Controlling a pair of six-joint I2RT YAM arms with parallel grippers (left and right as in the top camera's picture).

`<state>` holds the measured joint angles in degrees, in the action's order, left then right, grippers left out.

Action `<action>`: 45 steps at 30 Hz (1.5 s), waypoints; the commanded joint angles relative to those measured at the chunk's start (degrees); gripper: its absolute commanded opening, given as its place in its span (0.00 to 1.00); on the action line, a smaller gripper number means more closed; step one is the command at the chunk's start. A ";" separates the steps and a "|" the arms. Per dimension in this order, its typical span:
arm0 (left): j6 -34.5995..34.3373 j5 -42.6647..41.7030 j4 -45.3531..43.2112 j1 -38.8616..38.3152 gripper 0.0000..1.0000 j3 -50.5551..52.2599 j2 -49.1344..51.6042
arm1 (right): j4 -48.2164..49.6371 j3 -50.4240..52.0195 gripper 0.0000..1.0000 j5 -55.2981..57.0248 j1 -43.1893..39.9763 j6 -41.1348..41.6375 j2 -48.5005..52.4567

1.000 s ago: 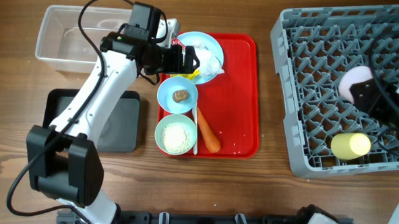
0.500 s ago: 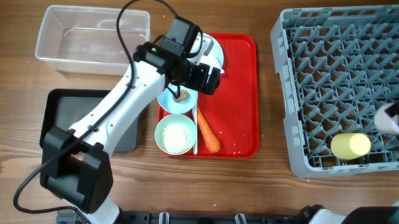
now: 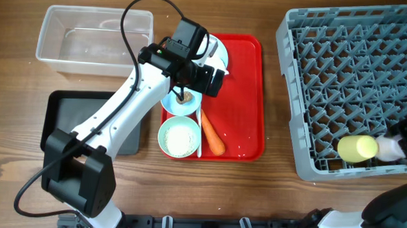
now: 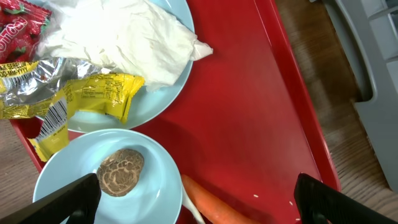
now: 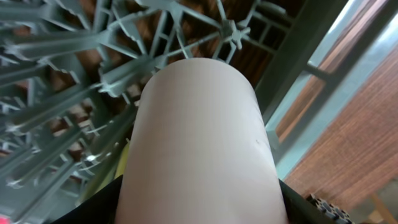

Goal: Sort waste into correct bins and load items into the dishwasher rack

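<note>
Wooden table (image 3: pixel 275 199): grey rack (image 3: pixel 329 78) holds yellow cup (image 3: pixel 357 147); right claw (image 5: pixel 199 208) grips pink cup (image 5: pixel 199 137); left claw (image 4: pixel 199 199) spread.

White left arm (image 3: pixel 114 113) with black joints, looping black cable (image 3: pixel 125 16); black fingers (image 4: pixel 65 200).

place: robot lab tabletop | cues: wooden table (image 3: pixel 275 199); grey dishwasher rack (image 3: pixel 329 78); cabled arm (image 3: pixel 117 114)

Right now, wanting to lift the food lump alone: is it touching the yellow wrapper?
Apart. The left wrist view shows the brown lump inside its blue bowl, bare bowl surface between it and the yellow wrapper.
</note>
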<state>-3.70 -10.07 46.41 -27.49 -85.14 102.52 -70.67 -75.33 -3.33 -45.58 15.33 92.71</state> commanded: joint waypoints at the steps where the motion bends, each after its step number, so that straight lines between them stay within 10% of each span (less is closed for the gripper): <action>1: 0.72 0.76 0.39 -0.15 1.00 -0.24 -0.39 | 1.33 1.92 0.57 1.01 -0.04 -0.11 0.63; 3: 0.74 0.76 0.37 -0.15 1.00 -0.24 -0.39 | 1.33 1.97 1.00 1.01 -0.04 -0.07 0.63; 12: 0.37 0.61 0.07 -0.15 1.00 -0.24 -0.39 | -0.85 -7.72 1.00 -0.81 -0.04 1.18 -2.60; 17: 0.26 0.55 -0.76 0.13 1.00 -0.26 -0.42 | -1.90 -22.43 1.00 -20.24 2.56 -8.50 -10.47; 31: -11.54 1.60 2.16 8.87 1.00 -0.72 -10.64 | 13.18 -23.23 1.00 -13.18 44.85 -6.21 0.09; 42: -8.50 13.88 1.81 -5.09 0.63 -0.26 10.58 | 13.05 -23.23 1.00 -9.51 44.76 -6.21 4.15; 45: -8.52 13.86 -0.22 -5.09 0.40 -0.26 14.01 | 12.46 -23.23 1.00 -9.51 44.76 -6.19 4.15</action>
<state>-12.47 1.63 47.75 -32.58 -85.25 114.30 -57.84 -98.17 -13.82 -0.69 8.75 96.68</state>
